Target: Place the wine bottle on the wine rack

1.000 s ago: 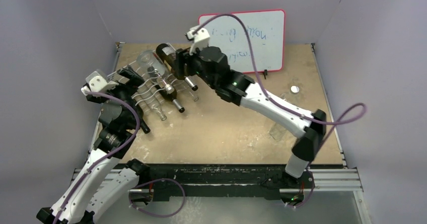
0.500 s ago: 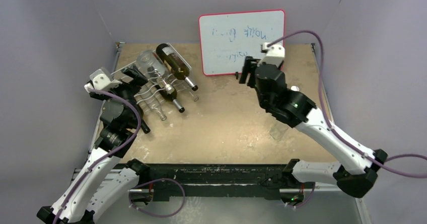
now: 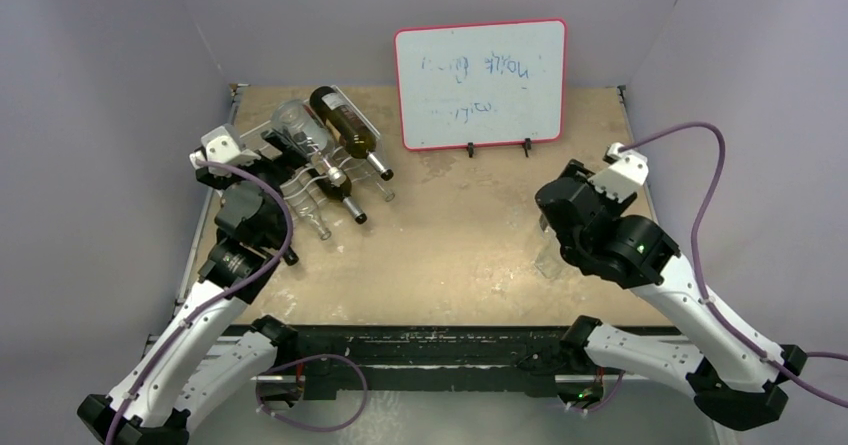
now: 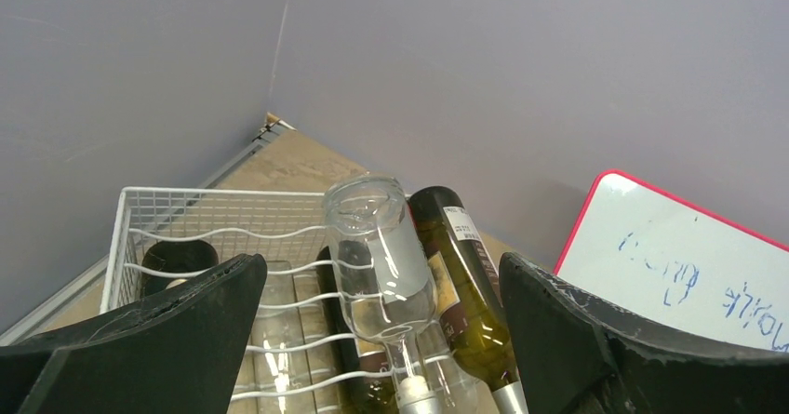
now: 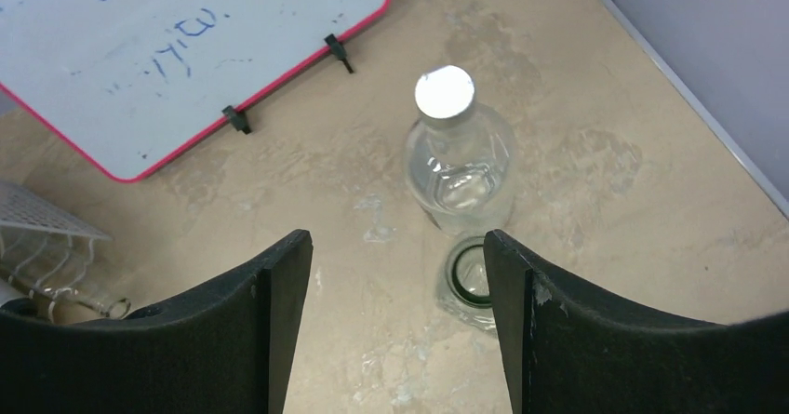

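Note:
The white wire wine rack [image 3: 282,187] stands at the back left and holds several lying bottles. On its top tier lie a clear bottle [image 3: 297,125] and a dark green wine bottle [image 3: 345,125]. My left gripper [image 3: 283,145] is open and empty at the rack's near left side. In the left wrist view its fingers frame the rack [image 4: 186,211], the clear bottle [image 4: 383,260] and the green bottle [image 4: 462,279]. My right gripper [image 5: 395,340] is open and empty. It hovers above the table at the right, near an upright clear bottle with a silver cap [image 5: 461,172].
A red-framed whiteboard [image 3: 480,85] stands at the back middle. A second clear glass vessel with a greenish rim [image 5: 468,282] stands beside the capped bottle, close to my right finger [image 5: 595,340]. It also shows in the top view [image 3: 548,257]. Grey walls enclose the table.
My right arm has swung from the rack to the right side of the table, leaving the green bottle lying on the rack. My left arm has shifted slightly toward the rack.

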Motion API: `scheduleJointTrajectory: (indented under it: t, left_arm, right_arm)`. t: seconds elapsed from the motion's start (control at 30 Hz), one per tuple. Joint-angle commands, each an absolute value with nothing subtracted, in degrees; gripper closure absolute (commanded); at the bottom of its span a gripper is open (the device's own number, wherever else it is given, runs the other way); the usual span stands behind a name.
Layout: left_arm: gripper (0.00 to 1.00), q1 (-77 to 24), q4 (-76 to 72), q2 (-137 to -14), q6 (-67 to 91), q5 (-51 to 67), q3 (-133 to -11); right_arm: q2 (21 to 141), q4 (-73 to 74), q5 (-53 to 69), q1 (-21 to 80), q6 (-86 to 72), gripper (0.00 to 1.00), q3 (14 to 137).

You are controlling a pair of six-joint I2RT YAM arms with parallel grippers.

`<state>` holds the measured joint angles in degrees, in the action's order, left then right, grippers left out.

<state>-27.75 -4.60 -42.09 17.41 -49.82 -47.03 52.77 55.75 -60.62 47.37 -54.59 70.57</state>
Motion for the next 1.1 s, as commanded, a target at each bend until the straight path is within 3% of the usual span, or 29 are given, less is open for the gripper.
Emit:
scheduleJointTrajectory:
  t: [0.0,0.33,0.57,0.9,1.07]
  left_arm:
    - [0.04,-27.33,-5.89,-42.34,17.74,-49.04,-48.87]
    - [0.04,-27.34,-5.85,-43.51,17.53,-49.04,-48.91]
    - [0.04,-27.33,-5.72,-43.33,17.53,-49.04,-48.82]
    - [0.04,-27.33,-5.65,-43.22,17.49,-45.42,-49.03]
    - [0.04,-27.33,-5.82,-43.45,17.49,-43.97,-49.11]
  right_arm:
    - [50.03,64.87,-64.85,47.2,-67.62,0.29,68.18]
    - [43.99,58.76,-66.74,47.2,-65.87,0.29,60.25]
    - [46.76,55.78,-66.79,47.18,-64.41,0.37,56.76]
    - [48.61,49.84,-65.61,45.17,-56.17,0.67,54.25]
    - [48.9,45.28,-63.95,44.4,-49.14,0.97,54.51]
